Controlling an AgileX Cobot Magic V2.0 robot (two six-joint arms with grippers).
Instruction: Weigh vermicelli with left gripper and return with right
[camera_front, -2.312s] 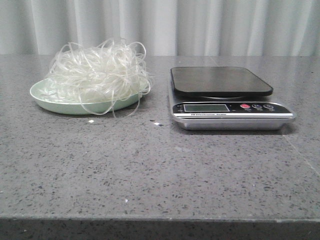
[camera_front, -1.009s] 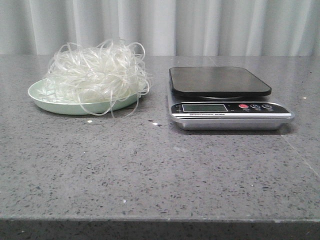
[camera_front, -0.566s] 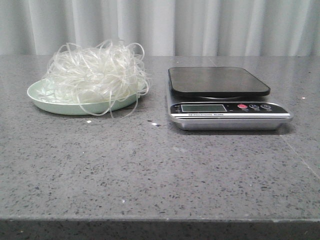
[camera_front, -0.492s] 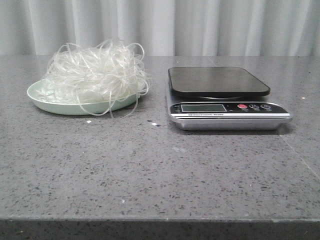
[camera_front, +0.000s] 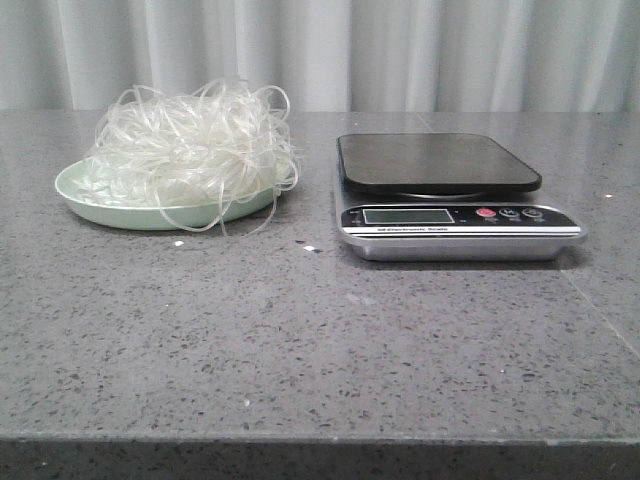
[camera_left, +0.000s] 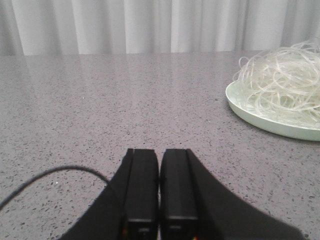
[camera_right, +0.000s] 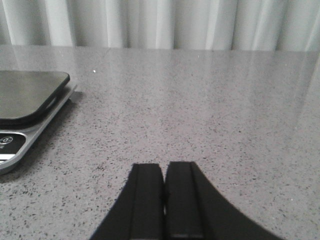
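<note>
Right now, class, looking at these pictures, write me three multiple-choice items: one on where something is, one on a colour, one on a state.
1. Where is the vermicelli?
A. on the scale
B. on the plate
C. on the bare table

2. What colour is the plate?
A. pale green
B. red
C. black

3. How are the left gripper fingers?
A. wide open
B. shut on noodles
C. shut, holding nothing

Answers: 1 B, the tangle sits heaped on the plate, left of the scale. 2 A, its rim shows pale green. 3 C, the fingers meet with nothing between them.
</note>
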